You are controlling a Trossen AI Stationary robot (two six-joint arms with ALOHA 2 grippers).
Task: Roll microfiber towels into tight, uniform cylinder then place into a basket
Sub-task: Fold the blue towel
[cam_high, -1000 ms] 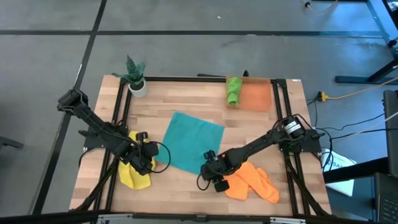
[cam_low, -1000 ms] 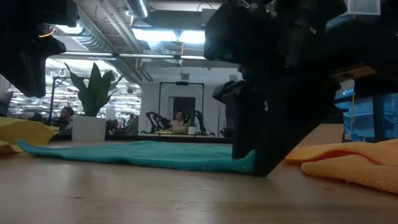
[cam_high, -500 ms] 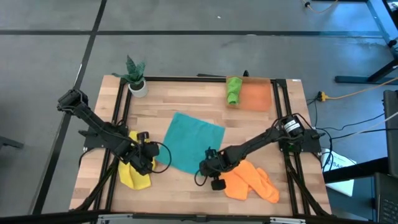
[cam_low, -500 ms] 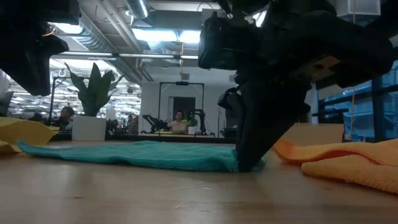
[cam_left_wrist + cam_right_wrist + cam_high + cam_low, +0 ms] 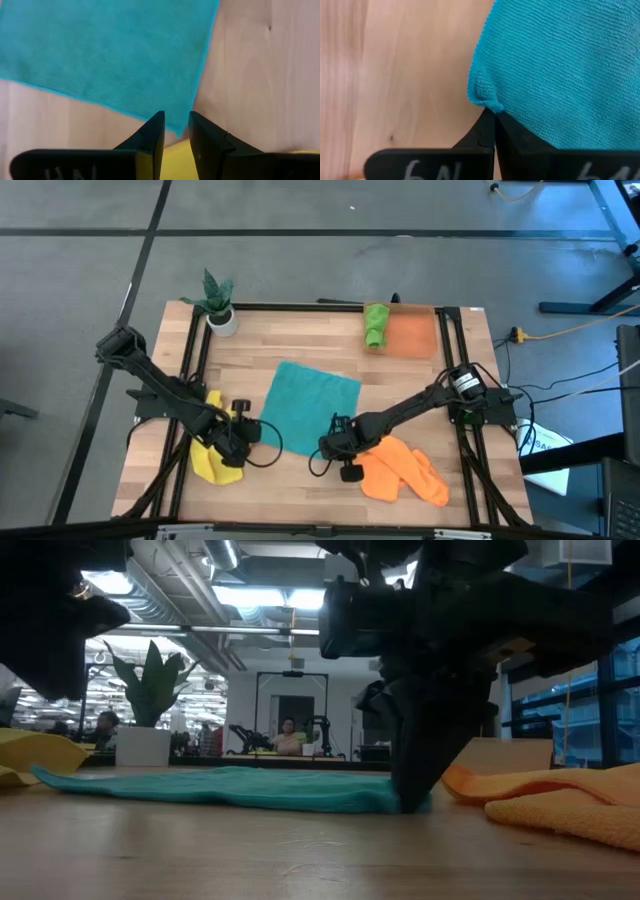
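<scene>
Orange towel [image 5: 405,472]: crumpled at the table's near right, just beside the right gripper.
Yellow towel [image 5: 213,457]: bunched at the near left, under the left arm; its edge shows below the left gripper's fingers in the left wrist view.
Right gripper [image 5: 333,448]: lowered onto the near corner of the teal towel [image 5: 313,408]; jaws pressed together, pinching that corner, which puckers at the fingertips in the right wrist view.
Left gripper [image 5: 176,131]: low over the table at the teal towel's left corner; jaws narrowly parted, gripping nothing.
Teal towel: spread flat mid-table, set as a diamond between the two arms.
Table [image 5: 270,347]: pale wooden top in a dark frame.
Potted plant [image 5: 219,304]: white pot at the far left corner.
Basket [image 5: 412,334]: translucent orange tray at the far right edge.
Green towel [image 5: 375,325]: rolled, lying at the basket's left end.
</scene>
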